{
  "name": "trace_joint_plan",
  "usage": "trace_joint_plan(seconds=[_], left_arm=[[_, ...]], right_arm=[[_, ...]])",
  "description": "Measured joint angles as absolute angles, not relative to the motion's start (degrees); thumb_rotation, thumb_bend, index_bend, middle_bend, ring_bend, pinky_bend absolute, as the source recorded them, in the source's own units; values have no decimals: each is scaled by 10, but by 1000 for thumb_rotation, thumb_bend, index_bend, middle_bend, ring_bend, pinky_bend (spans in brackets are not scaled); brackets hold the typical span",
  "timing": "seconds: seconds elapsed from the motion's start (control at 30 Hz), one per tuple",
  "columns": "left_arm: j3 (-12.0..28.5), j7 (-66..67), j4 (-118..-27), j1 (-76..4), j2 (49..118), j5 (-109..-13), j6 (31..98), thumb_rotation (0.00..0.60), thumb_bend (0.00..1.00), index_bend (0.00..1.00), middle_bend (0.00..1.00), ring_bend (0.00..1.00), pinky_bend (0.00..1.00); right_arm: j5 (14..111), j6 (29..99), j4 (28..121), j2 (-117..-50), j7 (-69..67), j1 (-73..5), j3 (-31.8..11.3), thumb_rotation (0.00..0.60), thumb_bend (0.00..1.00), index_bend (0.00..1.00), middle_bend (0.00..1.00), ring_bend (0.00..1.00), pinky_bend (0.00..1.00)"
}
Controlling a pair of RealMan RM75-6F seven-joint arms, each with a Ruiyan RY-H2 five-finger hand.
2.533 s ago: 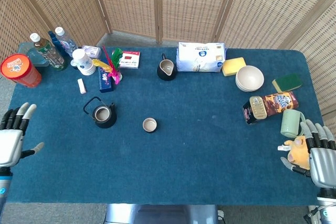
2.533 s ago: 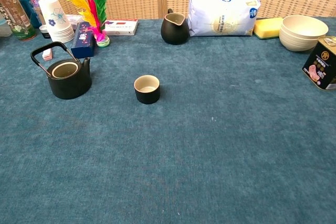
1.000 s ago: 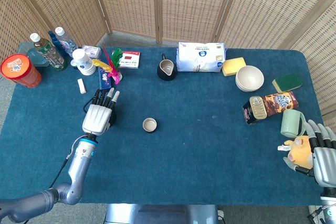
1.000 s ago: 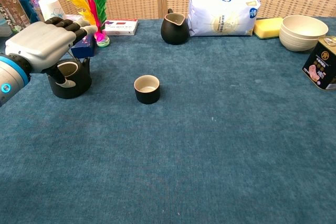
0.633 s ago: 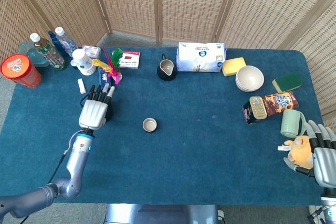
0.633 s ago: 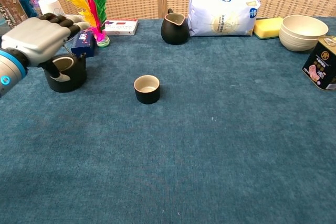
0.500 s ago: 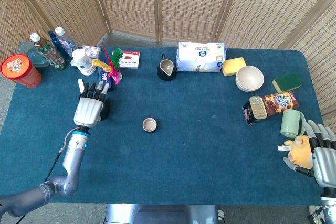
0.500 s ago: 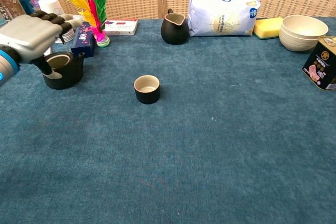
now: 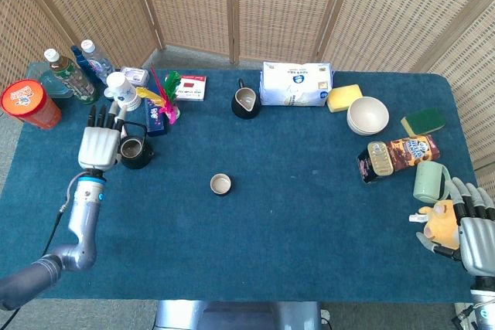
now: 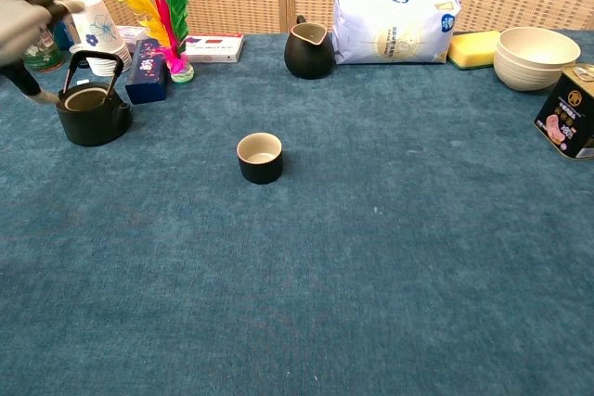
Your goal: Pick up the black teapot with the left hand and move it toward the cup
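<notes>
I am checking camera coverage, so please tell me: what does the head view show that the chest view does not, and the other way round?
Only the head view shows the right hand beside a yellow toy, the green mug, the green sponge and the orange can. The chest view adds no object of its own; it gives side profiles, such as the teapot handle standing upright. Both show the left hand, the black teapot, the cup and the white bag.

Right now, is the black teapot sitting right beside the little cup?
No, the black teapot stands far left of the cup, with bare cloth between.
</notes>
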State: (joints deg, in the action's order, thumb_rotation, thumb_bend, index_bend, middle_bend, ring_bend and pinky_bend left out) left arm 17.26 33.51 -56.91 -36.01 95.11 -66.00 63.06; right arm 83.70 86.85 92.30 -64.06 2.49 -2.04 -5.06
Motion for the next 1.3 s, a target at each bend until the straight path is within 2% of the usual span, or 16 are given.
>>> trace_joint_plan(seconds=[0.23,0.47,0.67,1.3], left_arm=[[178,301,-580,-357,924,-655,628,600,0,0,0,0,24],[170,263,-672,-342,858,-662,619,600,0,0,0,0,24],[176,264,-719,-350,821,-624,578,600,0,18,0,0,33],[201,325,-681,-423,847,-482,515,600,0,49,0,0,63]], right_arm=[[838,868,923,-642,26,-20,-50,423,0,0,0,0,0],[844,869,925,-643,31,-20,-46,424,0,0,0,0,0],[841,868,923,-644,33,-20,-46,422,0,0,0,0,0],[821,849,912,-651,36,-28,-53,424,0,0,0,0,0]])
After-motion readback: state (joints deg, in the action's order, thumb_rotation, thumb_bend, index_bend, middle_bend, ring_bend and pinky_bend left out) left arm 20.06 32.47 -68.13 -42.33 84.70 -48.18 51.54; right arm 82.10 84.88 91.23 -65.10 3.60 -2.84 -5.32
